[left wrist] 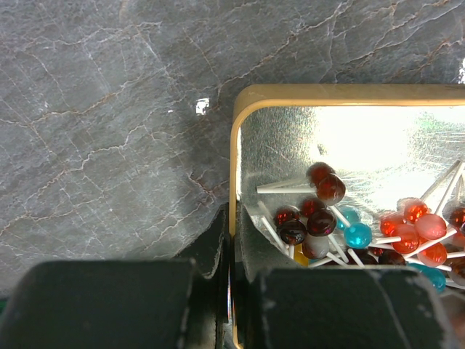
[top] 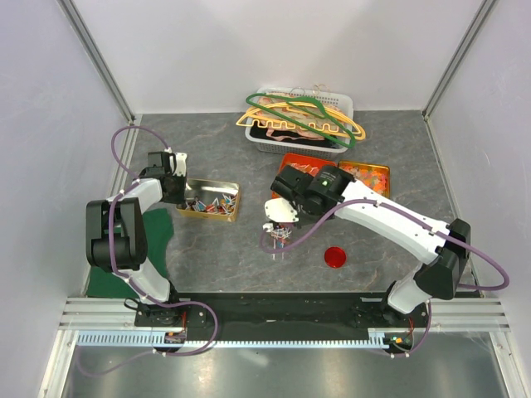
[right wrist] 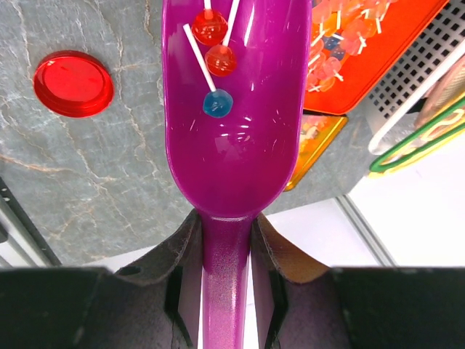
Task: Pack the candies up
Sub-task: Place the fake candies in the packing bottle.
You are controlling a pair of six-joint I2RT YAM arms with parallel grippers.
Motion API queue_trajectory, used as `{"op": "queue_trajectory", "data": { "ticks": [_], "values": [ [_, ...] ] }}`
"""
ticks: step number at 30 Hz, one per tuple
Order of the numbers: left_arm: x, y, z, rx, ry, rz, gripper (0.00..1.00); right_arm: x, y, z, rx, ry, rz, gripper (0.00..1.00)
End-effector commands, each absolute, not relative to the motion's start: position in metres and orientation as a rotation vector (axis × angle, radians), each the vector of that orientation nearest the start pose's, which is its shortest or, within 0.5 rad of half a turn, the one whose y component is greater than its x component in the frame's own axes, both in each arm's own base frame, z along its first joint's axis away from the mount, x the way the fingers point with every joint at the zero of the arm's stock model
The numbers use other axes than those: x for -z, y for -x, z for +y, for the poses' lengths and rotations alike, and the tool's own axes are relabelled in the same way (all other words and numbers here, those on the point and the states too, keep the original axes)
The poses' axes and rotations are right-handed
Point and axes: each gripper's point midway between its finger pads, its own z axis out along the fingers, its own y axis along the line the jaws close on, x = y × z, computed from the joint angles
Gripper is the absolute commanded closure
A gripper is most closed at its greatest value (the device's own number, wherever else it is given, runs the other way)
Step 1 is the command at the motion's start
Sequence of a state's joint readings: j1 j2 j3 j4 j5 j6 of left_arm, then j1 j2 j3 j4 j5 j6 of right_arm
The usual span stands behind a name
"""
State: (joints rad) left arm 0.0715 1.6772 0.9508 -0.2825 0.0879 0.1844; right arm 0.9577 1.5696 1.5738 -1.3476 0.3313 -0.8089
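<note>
Clamping the short wall of a gold tin [left wrist: 327, 93] between fingers [left wrist: 211, 243] drawn almost fully together, the left gripper [top: 178, 189] holds the container at its left end on the grey marbled table [top: 232, 257], one finger outside the rim and one inside. A heap of candies [left wrist: 341, 225], small ball lollipops on white sticks in dark red, orange-red, pink and blue, lies in the near part of the tin, with its shiny floor bare farther back. At centre, the right gripper [right wrist: 225, 247] is closed to a narrow gap on the handle of a purple scoop [right wrist: 232, 145], whose bowl points away from the wrist and carries three of the lollipops, two red and one blue. From above, the scoop's bowl is at a clear container of lollipops standing on the table between the tin and a red round disc [top: 335, 257] that lies flat near the right arm, apart from both. More of the sweets fill a red-orange tray [right wrist: 403, 33] and an amber tray [right wrist: 323, 142] set side by side beyond the scoop, partly hidden under the right arm in the overhead view. Behind them at the back wall stands a white basket [top: 344, 101] piled with plastic hangers [top: 299, 116] in green, orange and yellow. A green mat [top: 158, 228] shows beneath the left arm
</note>
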Motion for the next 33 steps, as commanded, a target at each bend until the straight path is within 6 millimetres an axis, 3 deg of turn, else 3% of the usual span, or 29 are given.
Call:
{"op": "queue_trajectory", "data": {
  "ticks": [1,26,33],
  "values": [
    [-0.045,-0.385,0.02,0.003,-0.171,2.499,0.98,-0.219,-0.229,0.166,0.605,2.25,1.847,1.0],
    [-0.043,-0.385,0.02,0.004,-0.171,2.503,0.98,-0.238,-0.227,0.176,0.887,2.267,1.641,1.0],
    [-0.042,-0.385,0.02,0.006,-0.174,2.506,0.98,-0.261,-0.244,0.21,0.767,2.047,1.615,1.0]
  ]
}}
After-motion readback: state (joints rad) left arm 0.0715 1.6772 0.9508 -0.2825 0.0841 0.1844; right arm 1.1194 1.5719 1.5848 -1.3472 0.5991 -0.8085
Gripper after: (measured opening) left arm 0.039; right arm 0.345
